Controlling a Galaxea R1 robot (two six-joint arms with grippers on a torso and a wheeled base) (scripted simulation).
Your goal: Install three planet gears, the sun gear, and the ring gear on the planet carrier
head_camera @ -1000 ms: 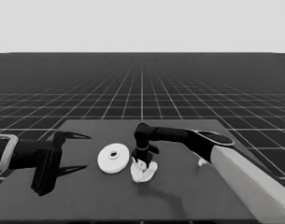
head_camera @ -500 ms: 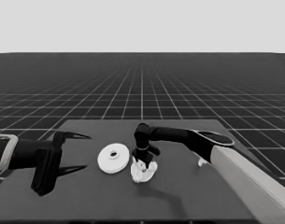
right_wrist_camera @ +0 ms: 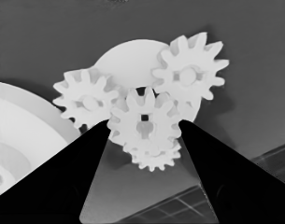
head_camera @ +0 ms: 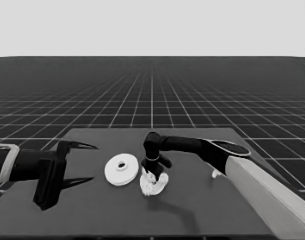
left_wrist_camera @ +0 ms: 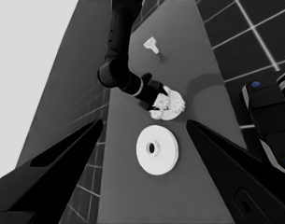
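The smaller round part (head_camera: 154, 189) lies at mid-table with gears on it. In the right wrist view it (right_wrist_camera: 128, 58) carries one gear (right_wrist_camera: 86, 100) on one side, a second gear (right_wrist_camera: 191, 72) on the other and a third gear (right_wrist_camera: 155, 159) low down, partly hidden. A fourth gear (right_wrist_camera: 144, 122) sits in the middle, above the others, and my right gripper (right_wrist_camera: 144, 125) is shut on it. From the head view that gripper (head_camera: 153, 175) points straight down onto the smaller part. The larger round part (head_camera: 121, 170) lies just left of it, untouched. My left gripper (head_camera: 92, 163) waits open over the table's left end.
A thin white piece (head_camera: 215, 173) lies on the table to the right, beside my right forearm (head_camera: 262, 195). The left wrist view shows the same piece (left_wrist_camera: 151, 45) far off and dark machinery with blue lights (left_wrist_camera: 268, 116) past the table's edge.
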